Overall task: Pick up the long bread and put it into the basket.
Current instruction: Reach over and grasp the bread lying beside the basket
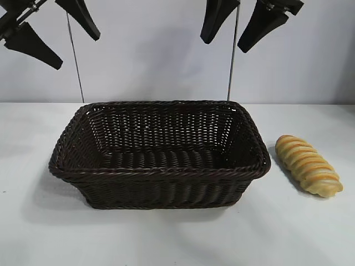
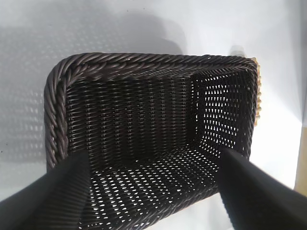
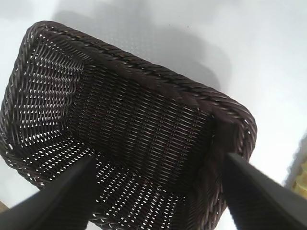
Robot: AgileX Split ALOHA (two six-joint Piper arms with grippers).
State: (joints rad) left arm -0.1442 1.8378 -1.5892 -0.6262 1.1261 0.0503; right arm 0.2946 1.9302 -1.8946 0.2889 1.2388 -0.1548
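Observation:
The long bread (image 1: 308, 165), golden-yellow with orange-brown ridges, lies on the white table just right of the basket (image 1: 161, 172). The basket is dark brown wicker, stands mid-table and has nothing in it. My left gripper (image 1: 77, 52) hangs open and empty high above the basket's back left. My right gripper (image 1: 223, 46) hangs open and empty high above its back right. The left wrist view shows the left gripper (image 2: 152, 155) over the basket (image 2: 144, 60), with a sliver of bread (image 2: 259, 96) behind its far wall. The right wrist view shows the right gripper (image 3: 160, 160) over the basket (image 3: 158, 76).
The white table (image 1: 177, 238) runs on in front of the basket and to both sides. A pale wall stands behind it. Two thin vertical rods (image 1: 232, 61) rise behind the basket.

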